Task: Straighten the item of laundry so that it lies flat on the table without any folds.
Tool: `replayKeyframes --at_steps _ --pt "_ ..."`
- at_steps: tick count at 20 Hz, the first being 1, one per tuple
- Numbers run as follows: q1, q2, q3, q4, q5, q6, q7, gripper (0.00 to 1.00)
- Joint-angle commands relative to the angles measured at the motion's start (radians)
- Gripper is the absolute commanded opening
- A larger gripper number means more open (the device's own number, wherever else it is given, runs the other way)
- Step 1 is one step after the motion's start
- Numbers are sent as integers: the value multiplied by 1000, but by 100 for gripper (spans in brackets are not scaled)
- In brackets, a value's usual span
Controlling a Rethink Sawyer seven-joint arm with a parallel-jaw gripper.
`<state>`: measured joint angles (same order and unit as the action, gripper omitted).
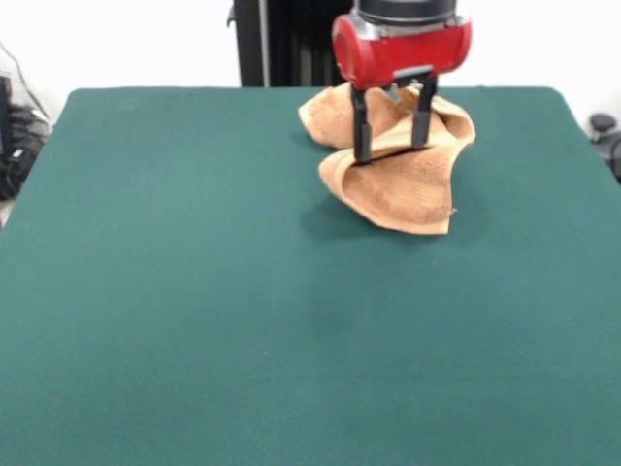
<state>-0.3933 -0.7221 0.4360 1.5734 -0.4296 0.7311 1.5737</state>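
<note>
The tan-orange towel point(403, 189) lies crumpled and folded over itself on the dark green table point(194, 291), near the far edge and right of centre. One corner points toward the near side, with a shadow to its left. My gripper point(392, 150), below a red wrist housing, points down from above the towel. Its two black fingers point(361, 131) stand apart. The gripper is open, and I cannot tell whether the tips touch the cloth. I cannot make out a white tag.
The black pedestal point(267, 44) stands behind the table's far edge. Dark cables and equipment point(15, 136) sit off the left edge, and a dark object point(604, 126) sits off the right edge. The towel is close to the far edge.
</note>
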Motion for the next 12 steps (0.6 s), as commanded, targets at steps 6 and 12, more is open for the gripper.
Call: replayKeyframes --at_steps 6,12 --pt "68 63 -50 135 62 47 165 100" --pt "44 81 -31 184 52 61 75 100"
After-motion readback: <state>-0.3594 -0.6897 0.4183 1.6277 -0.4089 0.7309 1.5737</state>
